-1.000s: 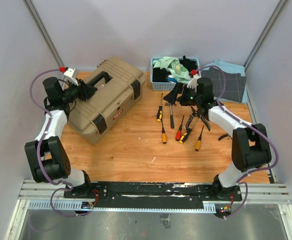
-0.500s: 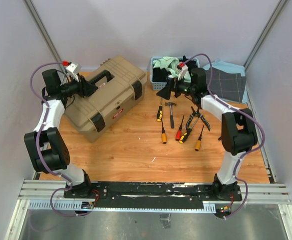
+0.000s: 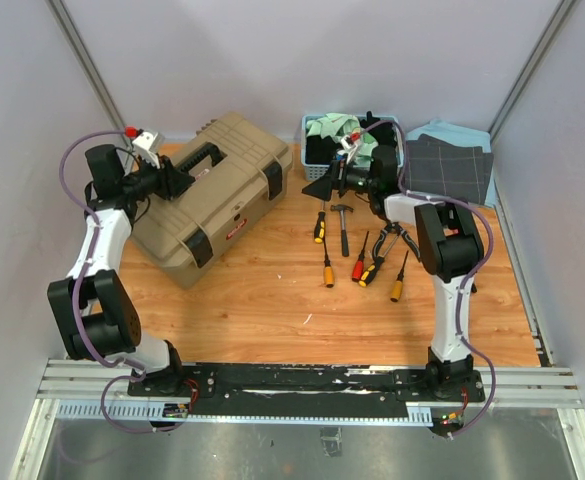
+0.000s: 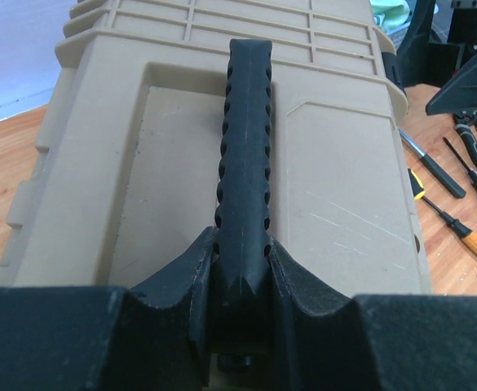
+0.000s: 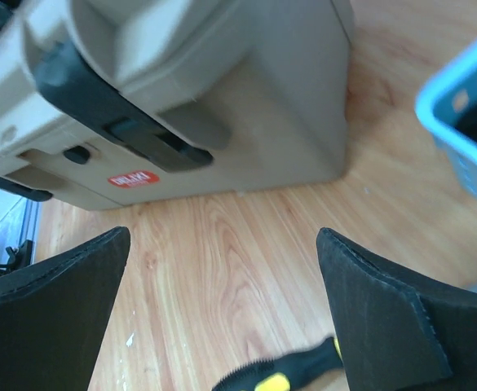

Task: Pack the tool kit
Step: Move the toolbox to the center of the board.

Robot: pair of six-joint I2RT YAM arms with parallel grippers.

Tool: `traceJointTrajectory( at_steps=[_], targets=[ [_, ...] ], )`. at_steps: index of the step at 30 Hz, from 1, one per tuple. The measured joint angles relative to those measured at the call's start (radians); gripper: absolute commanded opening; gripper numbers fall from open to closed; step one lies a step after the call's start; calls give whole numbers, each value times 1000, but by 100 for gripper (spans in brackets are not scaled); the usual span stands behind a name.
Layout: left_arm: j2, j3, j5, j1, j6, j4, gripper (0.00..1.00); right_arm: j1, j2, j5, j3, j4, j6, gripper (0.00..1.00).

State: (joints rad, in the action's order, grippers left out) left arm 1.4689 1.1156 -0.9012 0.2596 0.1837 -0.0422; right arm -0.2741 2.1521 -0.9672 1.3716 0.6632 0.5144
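While the left gripper [image 4: 240, 254] is clamped on the near end of the black handle [image 4: 245, 122], the right gripper [image 5: 223, 238] hangs wide open and empty, facing the toolbox [image 5: 246, 90] on its latch [image 5: 83, 90] side. Toolbox sits shut at far left of the table [image 3: 272, 300]; hammer [image 3: 343, 220], screwdrivers [image 3: 327, 270], pliers [image 3: 397, 240] lie loose to its right. Box: rigid, bulky, likely heavy, so steady it by the handle and work the latches. Tools: hard, light, probably slick-handled, so pinch across the grips.
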Motion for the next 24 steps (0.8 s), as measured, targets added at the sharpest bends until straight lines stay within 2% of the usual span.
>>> traceJointTrajectory(
  at_steps=[5,10,12,18,21,24],
  targets=[
    [12,38,-5,0,41,-67,0,-5,70,-92,25,262,101,99],
    [63,134,-43,1,122,-217,0,-31,96,-152,38,276,53,100],
    [95,186,-59,4,155,-282,0,-48,79,-148,28,223,-24,99],
    [180,309,-78,-3,267,-395,0,-103,-47,-51,17,-161,-417,99],
    [192,328,-79,-11,312,-420,0,-119,-89,5,16,-254,-547,99],
    [196,338,-79,-19,356,-439,0,-129,-108,51,0,-277,-641,99]
  ],
)
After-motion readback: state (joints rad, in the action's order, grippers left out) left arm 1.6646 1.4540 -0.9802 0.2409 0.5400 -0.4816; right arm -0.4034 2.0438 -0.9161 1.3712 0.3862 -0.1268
